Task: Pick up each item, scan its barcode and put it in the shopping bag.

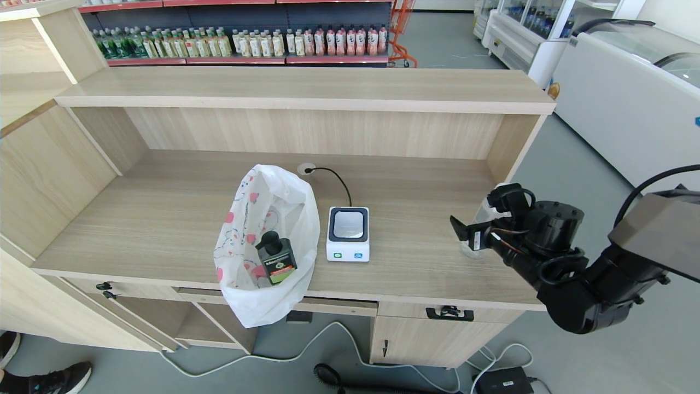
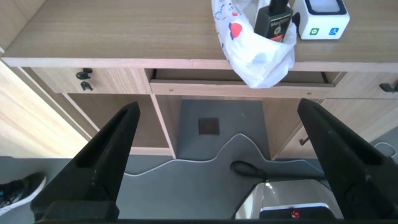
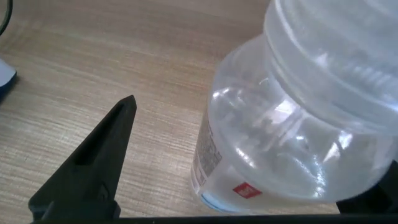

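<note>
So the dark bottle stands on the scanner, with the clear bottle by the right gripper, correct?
No: the head view shows the dark bottle in the shopping bag, beside the scanner. The clear bottle is by the right gripper.

You are in a small shop: red shelves [image 1: 235, 60] lined with bottled drinks [image 1: 246, 42], glass-topped freezers [image 1: 618, 93], and a wooden checkout table [image 1: 164, 219] carrying a barcode scanner [image 1: 348, 233] and a shopping bag [image 1: 268, 186].

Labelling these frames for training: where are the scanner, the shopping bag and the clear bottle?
scanner [image 1: 348, 225], head view, on its glass window.
shopping bag [image 1: 306, 219], head view, on its right wall.
clear bottle [image 3: 273, 143], right wrist view, on its body.
</note>
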